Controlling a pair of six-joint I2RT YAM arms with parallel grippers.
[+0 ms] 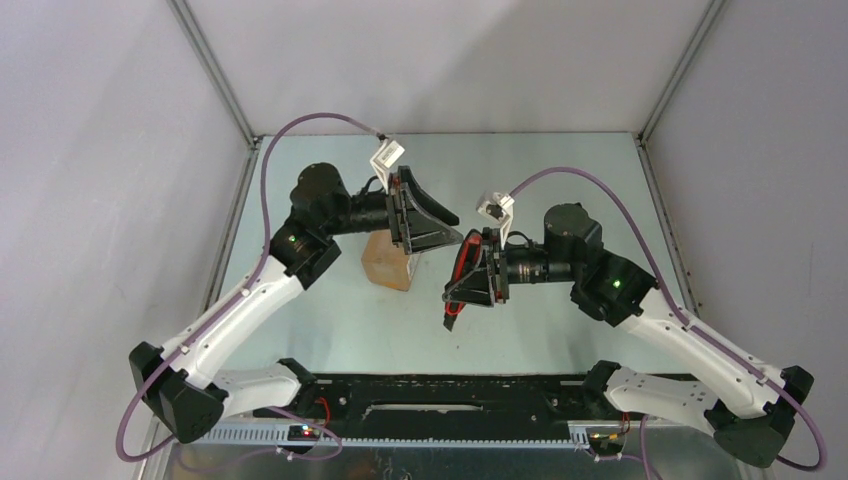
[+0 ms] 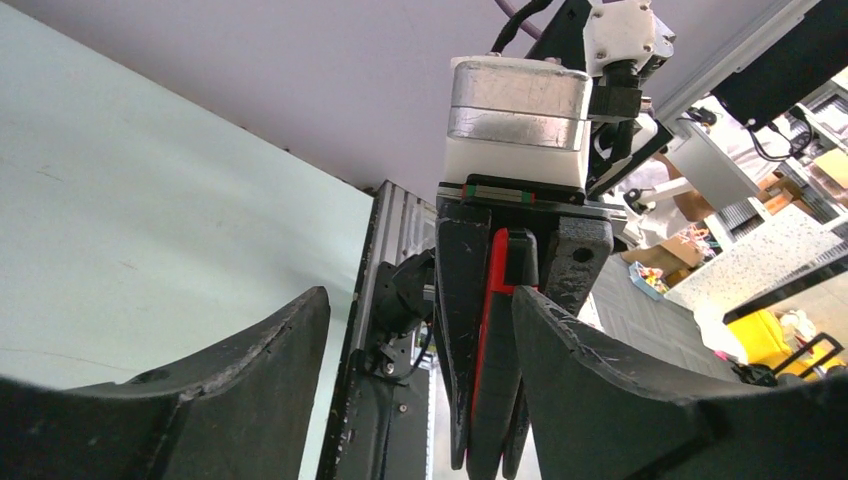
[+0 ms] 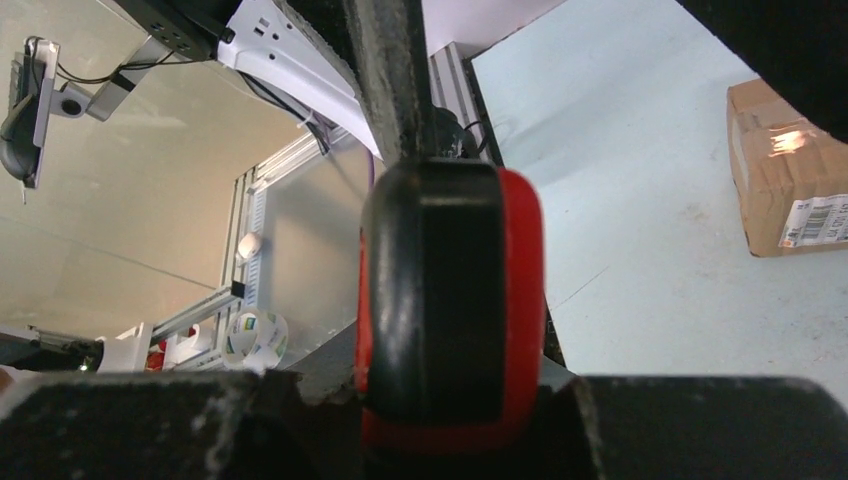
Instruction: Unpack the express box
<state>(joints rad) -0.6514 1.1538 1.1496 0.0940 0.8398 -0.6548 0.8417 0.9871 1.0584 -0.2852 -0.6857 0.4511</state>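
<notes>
1. Progress. The express box (image 1: 386, 265) is found standing on the table (image 1: 330, 325), left of centre, well inside the enclosure. In the right wrist view its flaps are seen lying flat, a glossy strip runs across its upper face, and a white label is shown on the side turned toward the camera. The carton is therefore judged not yet opened; no contents are visible outside it.

2. Tooling. A red-and-black utility knife (image 1: 459, 280) is clamped in the right jaws, lengthwise between the fingers, and is held above the table just right of the box. It cannot be told whether the blade is extended. The left jaws stand apart with nothing between them; from above they are seen overlapping the far right corner of the box. Contact with the carton cannot be confirmed.

3. Remaining work, as judged. The seal is to be cut, the flaps are to be folded back, and whatever is inside is to be removed. None of these steps appears to be done.

4. Surroundings and obstructions. The table is bounded by grey walls (image 1: 110, 200) with metal corner posts. A purple cable (image 1: 265, 205) is looped from each arm. The left jaws are considered the main obstruction, since part of the box's upper face is covered by them and they lie near the knife, so little clearance is left for a cut
</notes>
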